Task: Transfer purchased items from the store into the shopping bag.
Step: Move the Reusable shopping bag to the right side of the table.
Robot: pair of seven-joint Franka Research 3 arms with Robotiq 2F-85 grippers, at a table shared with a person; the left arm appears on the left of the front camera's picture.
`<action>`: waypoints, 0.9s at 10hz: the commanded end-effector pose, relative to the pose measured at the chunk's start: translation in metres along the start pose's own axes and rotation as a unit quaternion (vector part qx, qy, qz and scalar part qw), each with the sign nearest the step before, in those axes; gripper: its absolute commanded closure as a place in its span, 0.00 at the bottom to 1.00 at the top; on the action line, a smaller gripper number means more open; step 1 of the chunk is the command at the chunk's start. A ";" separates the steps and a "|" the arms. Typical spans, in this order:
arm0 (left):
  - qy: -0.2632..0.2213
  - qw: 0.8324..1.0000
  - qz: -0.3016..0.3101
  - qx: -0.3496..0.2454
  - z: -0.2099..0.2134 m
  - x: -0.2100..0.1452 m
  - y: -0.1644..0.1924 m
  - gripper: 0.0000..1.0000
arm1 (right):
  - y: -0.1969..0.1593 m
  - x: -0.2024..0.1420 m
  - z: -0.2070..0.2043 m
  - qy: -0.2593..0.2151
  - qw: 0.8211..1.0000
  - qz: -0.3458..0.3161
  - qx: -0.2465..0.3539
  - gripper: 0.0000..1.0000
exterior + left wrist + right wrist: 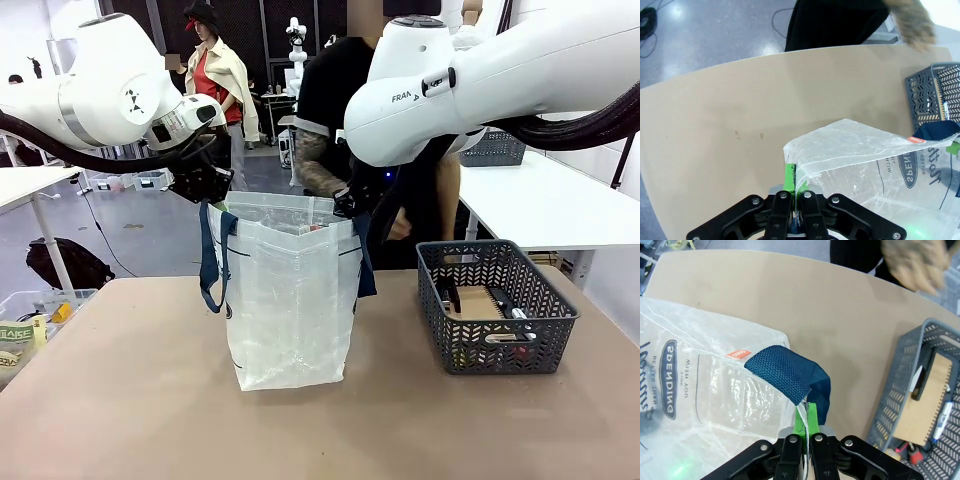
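The shopping bag [290, 300], translucent white with navy strap handles, stands upright on the table, its mouth held wide. My left gripper [205, 190] is shut on the bag's left rim; its green pads [789, 175] pinch the plastic edge [805, 160]. My right gripper [352, 205] is shut on the right rim beside a navy strap [782, 375]. The store, a dark grey lattice basket [495, 310], sits to the right. Purchased items lie in it: a brown notebook [927, 395], pen-like sticks [942, 420] and red bits [915, 455]. A person's hand [915, 262] hovers above the table's far side.
The person in a black top [340, 90] stands behind the bag. A clear bin [30, 320] with packets sits at the table's left edge. Bare tabletop [150, 400] lies in front of the bag. Another grey basket [495, 148] rests on a white table behind.
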State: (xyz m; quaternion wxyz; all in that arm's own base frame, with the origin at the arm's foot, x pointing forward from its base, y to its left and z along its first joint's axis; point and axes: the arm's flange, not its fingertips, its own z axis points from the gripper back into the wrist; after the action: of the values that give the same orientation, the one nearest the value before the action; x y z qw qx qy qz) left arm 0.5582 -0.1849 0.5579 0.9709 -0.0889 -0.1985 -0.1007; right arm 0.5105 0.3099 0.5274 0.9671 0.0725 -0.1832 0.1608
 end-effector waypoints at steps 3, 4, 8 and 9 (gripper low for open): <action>0.001 1.000 0.004 0.002 0.004 -0.001 0.003 1.00 | -0.003 -0.001 0.001 -0.003 1.000 -0.005 0.001 1.00; 0.001 1.000 0.004 0.002 0.004 -0.001 0.003 1.00 | -0.003 -0.001 0.001 -0.003 1.000 -0.005 0.001 1.00; 0.001 1.000 0.004 0.002 0.004 -0.001 0.003 1.00 | -0.003 -0.001 0.001 -0.003 1.000 -0.005 0.001 1.00; 0.001 1.000 0.004 0.002 0.004 -0.001 0.003 1.00 | -0.003 -0.001 0.001 -0.003 1.000 -0.005 0.001 1.00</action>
State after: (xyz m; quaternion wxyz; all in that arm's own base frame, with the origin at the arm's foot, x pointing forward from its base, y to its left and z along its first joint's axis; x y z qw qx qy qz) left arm 0.5582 -0.1849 0.5579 0.9709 -0.0889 -0.1985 -0.1007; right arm 0.5105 0.3099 0.5274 0.9671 0.0725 -0.1832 0.1608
